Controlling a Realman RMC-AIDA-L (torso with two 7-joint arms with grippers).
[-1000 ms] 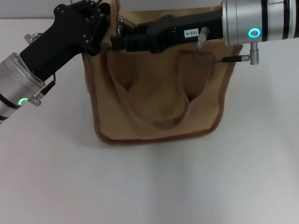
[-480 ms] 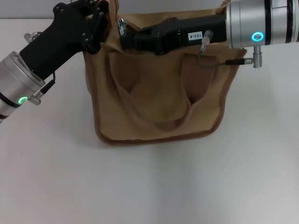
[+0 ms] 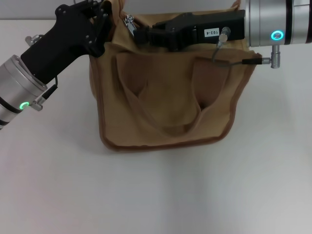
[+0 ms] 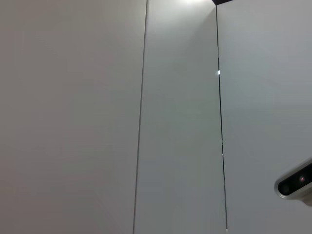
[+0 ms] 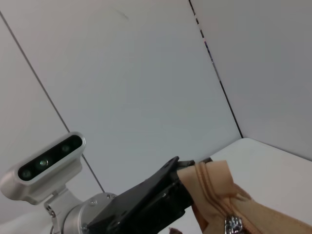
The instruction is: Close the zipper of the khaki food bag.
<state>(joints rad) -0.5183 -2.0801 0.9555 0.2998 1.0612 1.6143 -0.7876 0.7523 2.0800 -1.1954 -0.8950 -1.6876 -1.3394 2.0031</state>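
Observation:
The khaki food bag (image 3: 165, 97) stands on the white table, its front handle (image 3: 165, 129) hanging down its face. My left gripper (image 3: 108, 18) is shut on the bag's top left end; the right wrist view shows its black fingers (image 5: 165, 190) pinching the khaki end tab (image 5: 214, 178). My right gripper (image 3: 139, 35) reaches in from the right along the bag's top, shut at the small silver zipper pull (image 3: 130, 21), which also shows in the right wrist view (image 5: 233, 225). Most of the zipper line is hidden behind the right arm.
The white table (image 3: 156, 195) spreads in front of the bag and to both sides. The left wrist view shows only grey wall panels (image 4: 97, 122) and a camera housing (image 4: 295, 181). The left arm's wrist camera (image 5: 44, 165) shows in the right wrist view.
My right gripper has moved to the right along the bag's top, and the silver pull has moved right with it. The left gripper has held still on the bag's end.

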